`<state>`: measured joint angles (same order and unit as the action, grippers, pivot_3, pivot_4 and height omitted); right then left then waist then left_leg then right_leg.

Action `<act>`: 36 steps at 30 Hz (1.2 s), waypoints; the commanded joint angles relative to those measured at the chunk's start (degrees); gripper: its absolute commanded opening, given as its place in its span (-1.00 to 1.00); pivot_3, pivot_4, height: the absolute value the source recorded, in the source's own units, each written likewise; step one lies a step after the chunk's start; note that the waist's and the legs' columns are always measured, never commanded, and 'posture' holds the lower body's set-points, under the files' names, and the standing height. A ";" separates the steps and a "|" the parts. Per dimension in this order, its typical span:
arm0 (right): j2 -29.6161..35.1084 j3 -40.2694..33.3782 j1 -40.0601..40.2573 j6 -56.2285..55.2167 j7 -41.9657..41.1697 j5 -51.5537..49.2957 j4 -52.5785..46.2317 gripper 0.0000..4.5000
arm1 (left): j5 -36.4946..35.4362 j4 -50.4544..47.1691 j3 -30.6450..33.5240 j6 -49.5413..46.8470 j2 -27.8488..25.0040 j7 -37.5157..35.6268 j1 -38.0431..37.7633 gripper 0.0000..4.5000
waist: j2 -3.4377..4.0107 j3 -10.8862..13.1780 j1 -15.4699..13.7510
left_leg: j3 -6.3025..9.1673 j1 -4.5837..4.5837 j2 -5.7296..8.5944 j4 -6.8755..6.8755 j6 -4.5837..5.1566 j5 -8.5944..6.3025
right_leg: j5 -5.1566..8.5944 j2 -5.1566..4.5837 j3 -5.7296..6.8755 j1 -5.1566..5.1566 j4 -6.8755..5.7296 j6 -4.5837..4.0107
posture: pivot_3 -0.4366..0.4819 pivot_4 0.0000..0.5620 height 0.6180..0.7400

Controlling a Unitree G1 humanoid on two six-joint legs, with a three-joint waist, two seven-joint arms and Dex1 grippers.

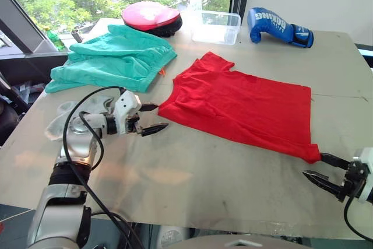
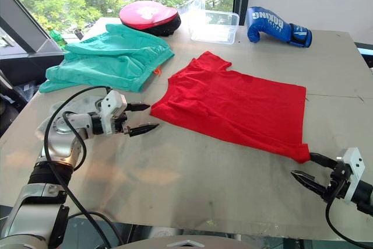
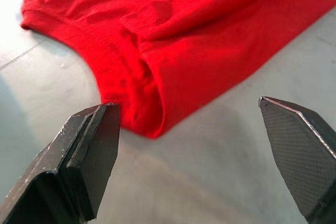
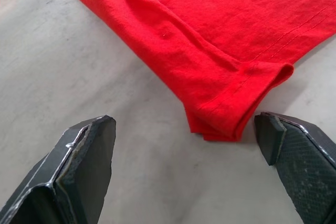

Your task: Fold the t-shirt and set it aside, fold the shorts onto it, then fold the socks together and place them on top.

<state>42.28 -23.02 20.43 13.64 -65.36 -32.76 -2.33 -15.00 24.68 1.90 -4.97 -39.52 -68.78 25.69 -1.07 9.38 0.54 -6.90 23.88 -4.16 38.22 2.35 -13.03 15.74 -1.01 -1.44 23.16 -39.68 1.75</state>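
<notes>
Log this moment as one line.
left hand: open, at shirt corner | right hand: open, at hem corner | bright red thin t-shirt: flat, folded over at least once

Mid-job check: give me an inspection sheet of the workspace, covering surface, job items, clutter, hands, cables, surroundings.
Surface: grey table, bare in front, faint marks.
T-shirt: t-shirt lies flat at the middle, already folded over at least once, no hand on it.
Shorts: shorts bunched at far left.
Socks: socks at the left edge, partly behind the left arm.
Clutter: red-pink round pad, clear plastic box, blue boxing glove along the far edge.
Hands: left hand open beside the t-shirt's left corner; right hand open at its near right corner.
Cables: black cable loops over the left arm.
Surroundings: window with trees at far left, white wall at far right.
</notes>
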 commanded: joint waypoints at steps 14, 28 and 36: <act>-0.65 0.32 -3.90 7.38 6.02 -0.25 -4.66 -0.37 | 1.88 3.76 -2.89 -2.20 -0.95 -5.02 3.98 -1.00 | -0.03 -0.02 0.15 | 0.01 0.03 0.00 -0.02 0.02 -0.02 | 0.00 0.01 0.00 0.01 0.01 0.00 | -0.05 -0.47 0.91; 5.15 -4.23 -2.08 2.58 -1.99 0.51 -1.48 -0.98 | -4.27 -9.40 -1.12 -11.68 -8.16 -13.29 -6.49 -1.00 | -0.03 -0.02 0.28 | -0.01 0.03 -0.02 -0.09 0.03 -0.03 | 0.01 -0.03 -0.02 0.05 0.05 -0.01 | -0.05 -0.47 0.91; 4.64 -6.06 -3.61 4.01 -4.68 -4.98 -2.71 -0.98 | -3.56 -11.54 -0.41 -10.06 -9.71 -10.25 -10.39 -1.00 | -0.03 -0.03 0.21 | 0.01 0.02 -0.03 -0.11 0.03 -0.02 | 0.11 -0.35 -0.01 0.03 0.15 -0.20 | -0.05 -0.47 0.91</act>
<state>47.17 -26.31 17.83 18.19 -69.65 -35.46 -3.62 -19.16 13.85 -0.01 -15.77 -48.50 -80.03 15.42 -1.10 9.35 0.75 -6.90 23.89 -4.19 38.11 2.38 -13.05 15.85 -1.36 -1.46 23.20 -39.53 1.55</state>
